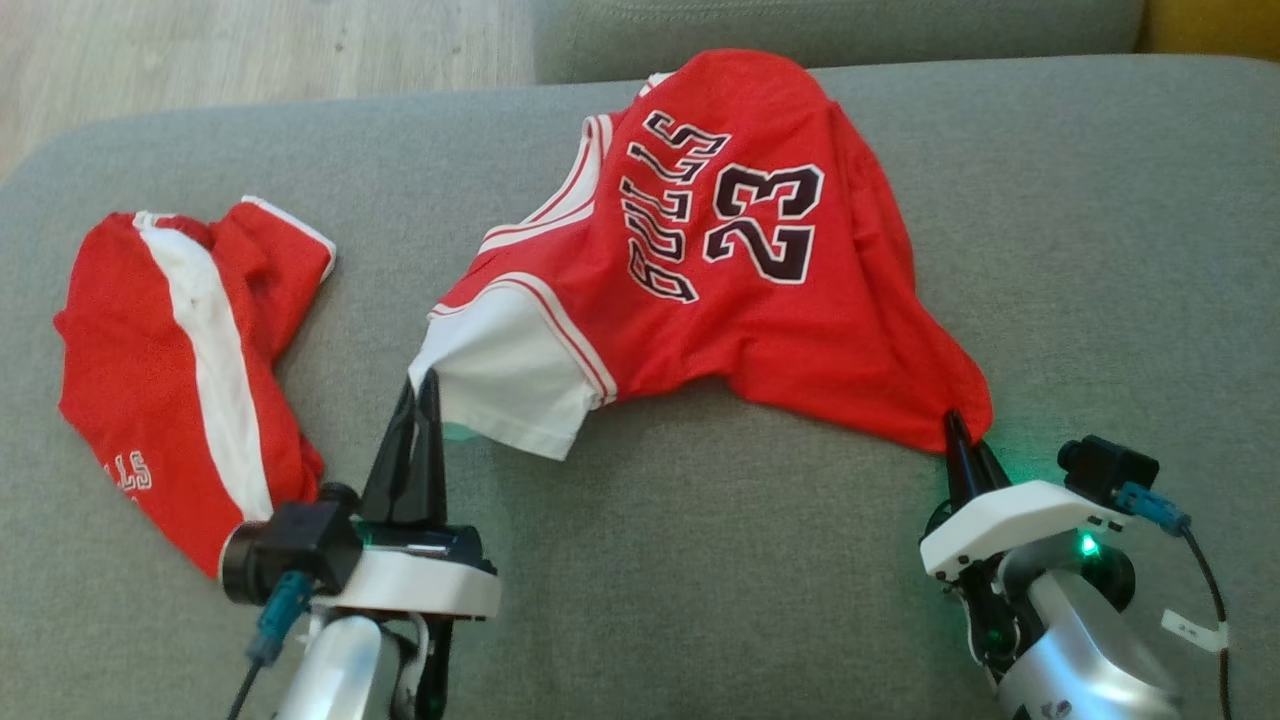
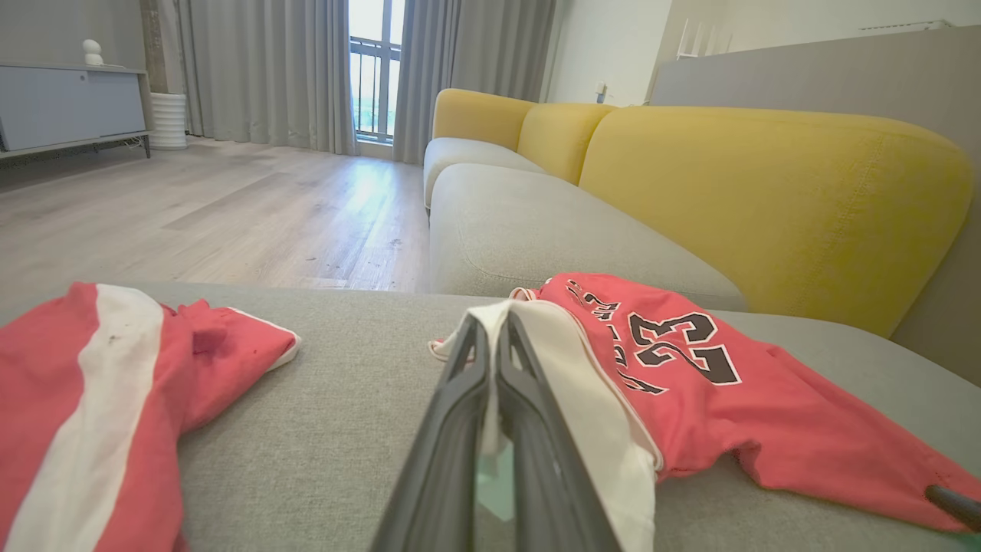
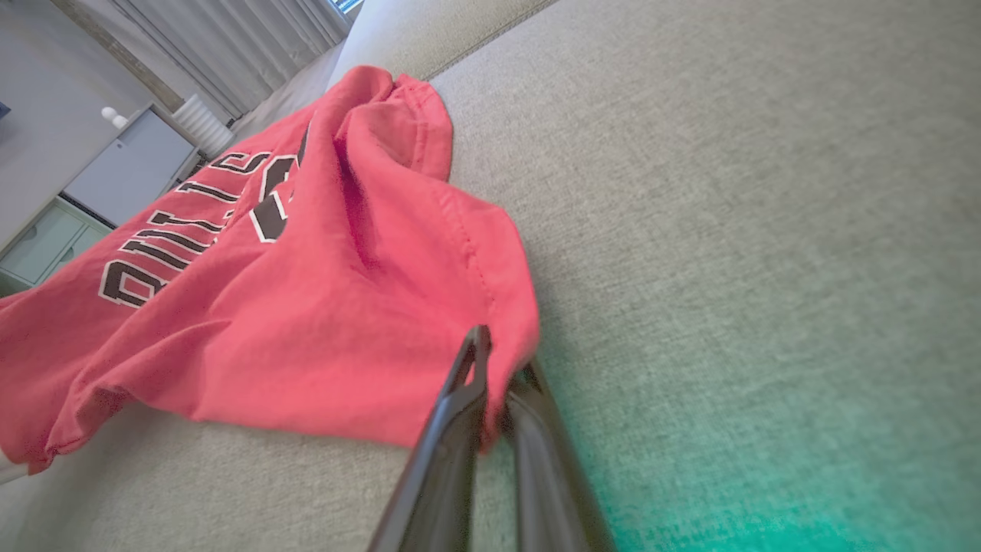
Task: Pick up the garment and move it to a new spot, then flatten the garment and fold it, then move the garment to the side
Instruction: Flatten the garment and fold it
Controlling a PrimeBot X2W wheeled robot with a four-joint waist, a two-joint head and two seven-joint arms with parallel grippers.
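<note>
Jersey (image 1: 760, 290) lies on the grey cushion (image 1: 700, 590), printed side up, with the lettering and the 23 running sideways in my head view. It is bunched, not flat: the far end humps up near the cushion's back edge, and the near edge sags between my two arms.

My left fingers (image 1: 425, 395) are pressed together on the white sleeve at the near left corner. From the left wrist I see the white cloth pinched between the tips and draping down their right side.

My right fingers (image 1: 958, 435) are closed on the red hem at the near right corner. In the right wrist view the cloth folds over the tips and the edge is blurred, so it looks like only a small bit of hem is caught, though I can't be sure how much.

Red shorts (image 1: 170, 370) with a white stripe lie crumpled on the same cushion to the left, apart from the jersey and just beside my left wrist. Past the cushion, the left wrist view shows a yellow backrest (image 2: 766, 199) and a wooden floor (image 2: 230, 207).
</note>
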